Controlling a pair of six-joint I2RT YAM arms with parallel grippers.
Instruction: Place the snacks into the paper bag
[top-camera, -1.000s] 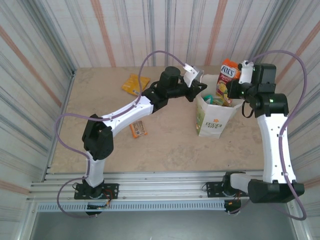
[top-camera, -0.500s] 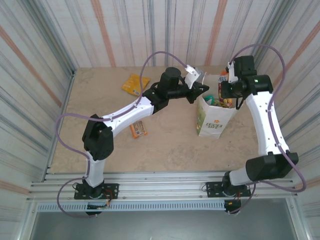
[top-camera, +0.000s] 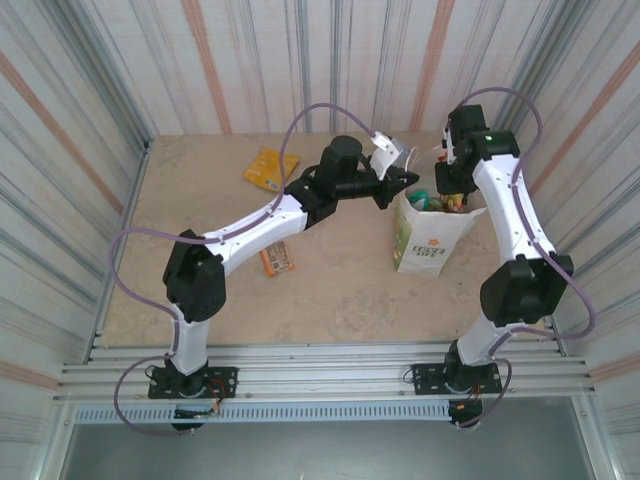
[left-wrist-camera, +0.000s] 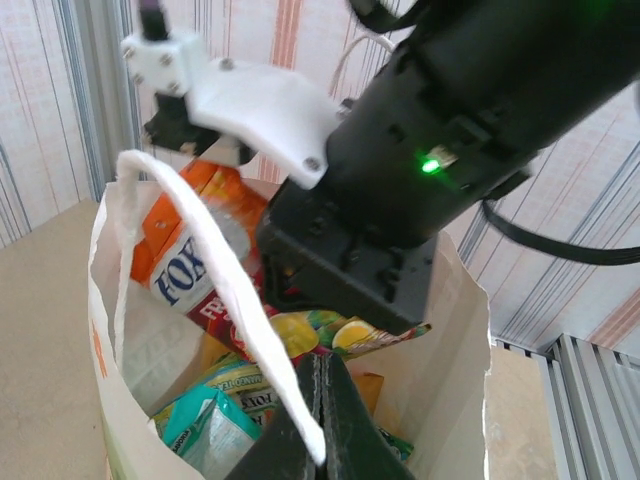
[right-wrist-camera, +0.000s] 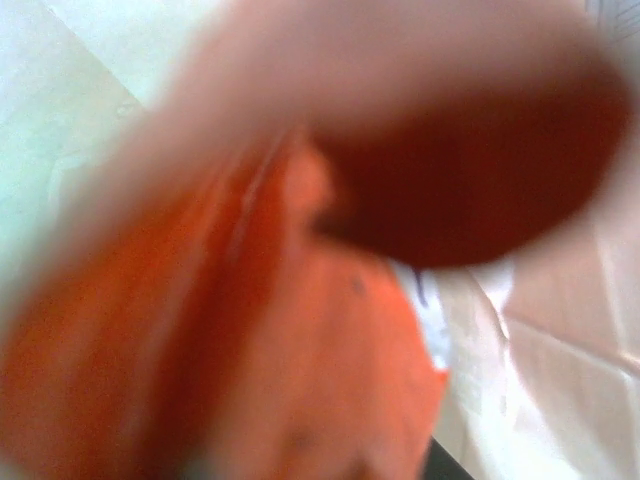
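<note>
Striped corrugated walls (top-camera: 300, 50), beige tabletop (top-camera: 340, 290)

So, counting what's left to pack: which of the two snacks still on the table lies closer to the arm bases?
The small orange bar, right beside the left arm; the yellow-orange packet is bigger and lies much farther back.

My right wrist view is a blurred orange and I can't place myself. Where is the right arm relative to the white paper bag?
Observer: On the top camera, the right gripper is down at the open mouth of the white paper carrier bag.
Operator: Is anything holding the bag?
Observer: Yes. The left gripper has its fingers shut on the bag's white cord handle.
Operator: Any snacks left outside the bag?
Observer: Two. A flat orange-yellow packet and a small orange bar lie on the table to the left of the bag.
</note>
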